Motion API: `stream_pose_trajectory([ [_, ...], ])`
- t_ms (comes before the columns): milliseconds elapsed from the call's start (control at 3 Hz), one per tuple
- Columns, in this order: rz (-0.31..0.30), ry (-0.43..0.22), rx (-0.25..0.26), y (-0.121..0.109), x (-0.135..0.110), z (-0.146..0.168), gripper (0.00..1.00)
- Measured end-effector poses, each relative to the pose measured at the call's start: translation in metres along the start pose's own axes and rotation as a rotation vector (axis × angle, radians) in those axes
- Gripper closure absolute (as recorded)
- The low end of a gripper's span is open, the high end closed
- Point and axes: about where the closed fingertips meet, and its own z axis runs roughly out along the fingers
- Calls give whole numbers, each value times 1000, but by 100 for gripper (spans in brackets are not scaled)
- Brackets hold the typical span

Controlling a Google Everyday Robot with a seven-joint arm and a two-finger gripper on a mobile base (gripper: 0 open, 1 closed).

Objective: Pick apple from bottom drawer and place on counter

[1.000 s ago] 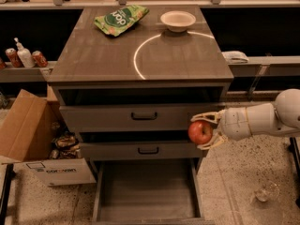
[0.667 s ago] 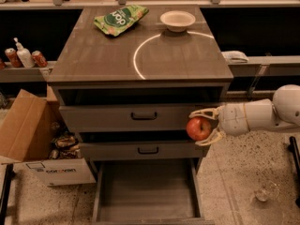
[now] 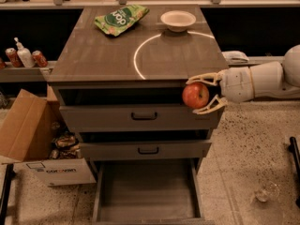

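My gripper (image 3: 198, 95) comes in from the right and is shut on the red apple (image 3: 195, 95), one finger above it and one below. It holds the apple in the air in front of the top drawer's right end, just below the front right edge of the counter (image 3: 108, 55). The counter is grey-brown with a white arc on it. The bottom drawer (image 3: 147, 193) is pulled out at the bottom of the view, with nothing on its grey floor.
A white bowl (image 3: 178, 20) and a green chip bag (image 3: 121, 18) sit at the back of the counter. Two upper drawers with black handles (image 3: 144, 116) stand slightly open. A cardboard box (image 3: 33, 139) sits on the floor left. Cans and a bottle (image 3: 23, 55) stand on a left ledge.
My gripper has lifted the apple upward from the level of the drawers to just under the counter's front edge, and the arm has risen with it.
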Motion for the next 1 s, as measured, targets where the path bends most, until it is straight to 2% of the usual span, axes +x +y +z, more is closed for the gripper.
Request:
stream_pose_trajectory([
  [333, -113, -14, 33, -46, -31, -12, 100],
  [667, -112, -20, 36, -51, -30, -10, 100],
  [1000, -110, -31, 76, -84, -28, -13, 100],
])
